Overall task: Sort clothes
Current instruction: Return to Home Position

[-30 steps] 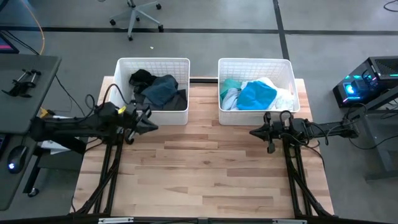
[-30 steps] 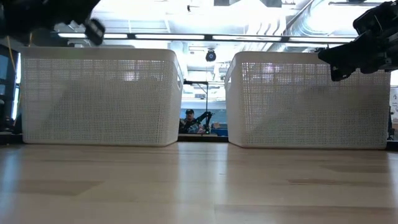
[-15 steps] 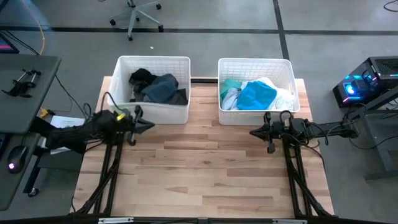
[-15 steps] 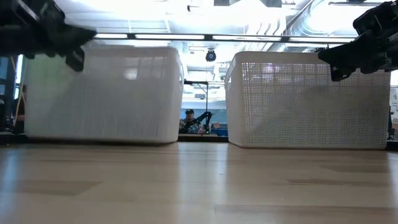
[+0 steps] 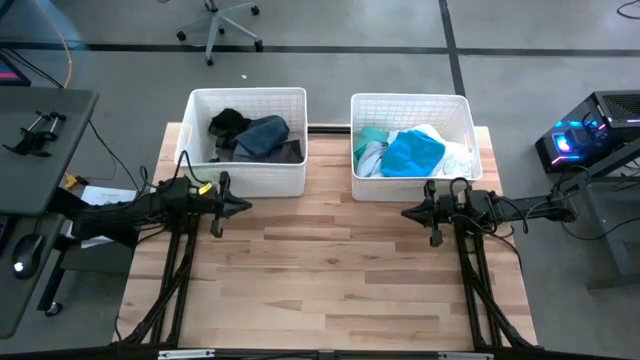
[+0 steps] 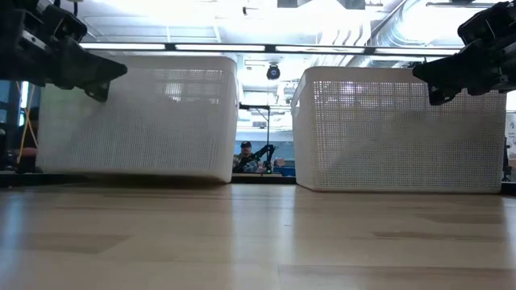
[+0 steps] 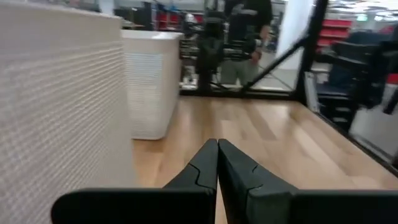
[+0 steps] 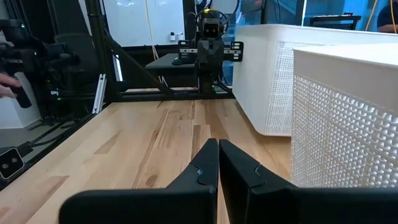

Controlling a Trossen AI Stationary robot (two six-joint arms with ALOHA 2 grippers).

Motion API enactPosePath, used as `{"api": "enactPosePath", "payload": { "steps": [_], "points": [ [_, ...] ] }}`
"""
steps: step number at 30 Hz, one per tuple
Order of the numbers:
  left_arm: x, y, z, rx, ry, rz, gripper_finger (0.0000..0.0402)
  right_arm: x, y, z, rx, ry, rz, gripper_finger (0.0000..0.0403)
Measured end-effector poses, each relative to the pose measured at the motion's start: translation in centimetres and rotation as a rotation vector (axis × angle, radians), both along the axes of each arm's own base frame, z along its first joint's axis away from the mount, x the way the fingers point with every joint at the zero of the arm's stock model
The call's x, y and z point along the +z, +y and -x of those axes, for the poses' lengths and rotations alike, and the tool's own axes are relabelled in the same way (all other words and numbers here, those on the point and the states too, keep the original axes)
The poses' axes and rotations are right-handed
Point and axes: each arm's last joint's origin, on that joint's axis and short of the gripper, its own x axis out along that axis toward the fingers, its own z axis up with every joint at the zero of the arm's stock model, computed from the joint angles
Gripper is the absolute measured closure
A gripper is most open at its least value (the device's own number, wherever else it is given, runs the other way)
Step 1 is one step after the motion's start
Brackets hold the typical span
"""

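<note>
Sorting looks finished — clothes [image 5: 255, 138] all in the baskets [image 5: 410, 97], none on the counter [image 5: 320, 270] — left claw [image 5: 243, 206] and right claw [image 5: 406, 212] closed, empty.

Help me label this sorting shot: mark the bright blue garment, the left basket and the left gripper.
bright blue garment [image 5: 413, 155], high view, its middle.
left basket [image 5: 247, 92], high view, far rim.
left gripper [image 5: 246, 206], high view, shut fingertips.

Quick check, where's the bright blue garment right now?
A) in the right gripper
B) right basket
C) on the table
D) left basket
B: in the high view the bright blue garment lies inside the right basket, among pale and teal pieces. The left gripper and right gripper are shut and hold nothing.
</note>
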Motion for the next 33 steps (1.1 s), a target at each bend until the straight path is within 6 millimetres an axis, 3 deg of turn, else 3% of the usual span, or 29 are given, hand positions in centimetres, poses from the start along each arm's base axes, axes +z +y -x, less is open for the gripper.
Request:
{"api": "enactPosePath", "payload": {
  "steps": [6, 13, 28, 33],
  "points": [
    [0.0, -0.1, 0.0, -0.014, 0.003, 0.065, 0.0401, 0.0, 0.0, 0.0, 0.000, 0.000, 0.000, 0.0402],
    [0.1, -0.6, 0.1, -0.025, -0.048, 0.263, 0.0402, 0.0, 0.0, 0.0, 0.000, 0.000, 0.000, 0.0402],
    [-0.3, -1.8, -0.1, -0.094, -0.058, -0.065, 0.0402, 0.0, 0.0, 0.0, 0.000, -0.001, 0.000, 0.0402],
    [-0.3, -2.0, -0.1, -0.108, -0.059, -0.085, 0.0402, 0.0, 0.0, 0.0, 0.001, -0.001, 0.000, 0.0402]
  ]
}}
